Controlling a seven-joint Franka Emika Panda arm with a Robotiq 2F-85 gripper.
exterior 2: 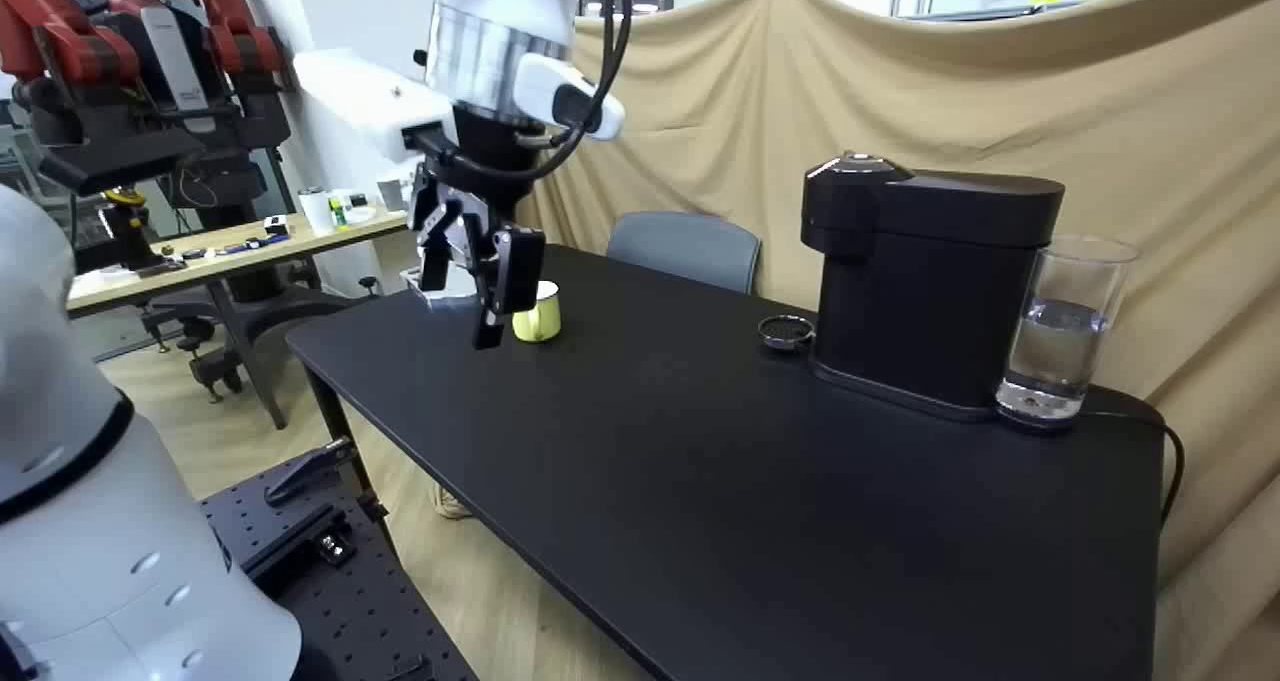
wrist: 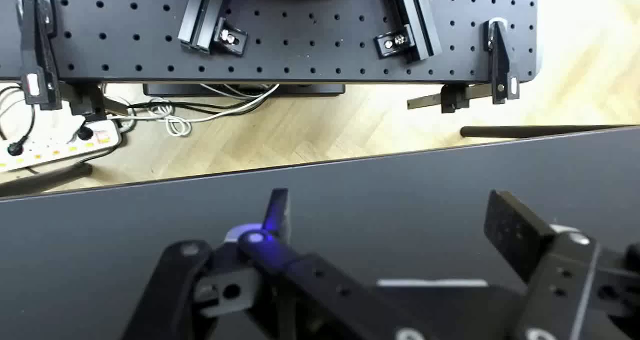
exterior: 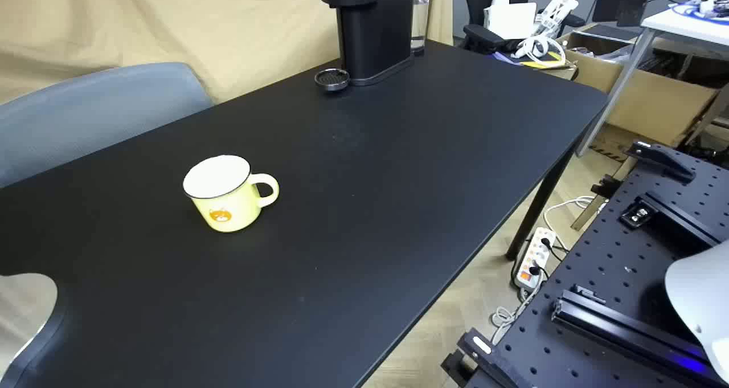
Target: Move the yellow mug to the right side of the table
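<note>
The yellow mug (exterior: 239, 207) stands upright on the black table (exterior: 398, 205) in an exterior view, its loop handle out to one side and an orange animal face on its wall. It also shows in an exterior view (exterior 2: 545, 319), partly behind my gripper (exterior 2: 462, 296), which hangs in the air above the table's long edge. In the wrist view my gripper (wrist: 386, 202) is open, with its fingers wide apart and nothing between them. The bare table (wrist: 380, 220) lies below it. The mug is out of the wrist view.
A black coffee machine (exterior 2: 920, 291) with a glass water tank (exterior 2: 1060, 336) and a small round drip tray (exterior 2: 785, 331) stands at the table's back edge. A grey chair (exterior 2: 690, 246) is behind the table. A perforated black base plate (wrist: 310, 35) lies across a floor gap.
</note>
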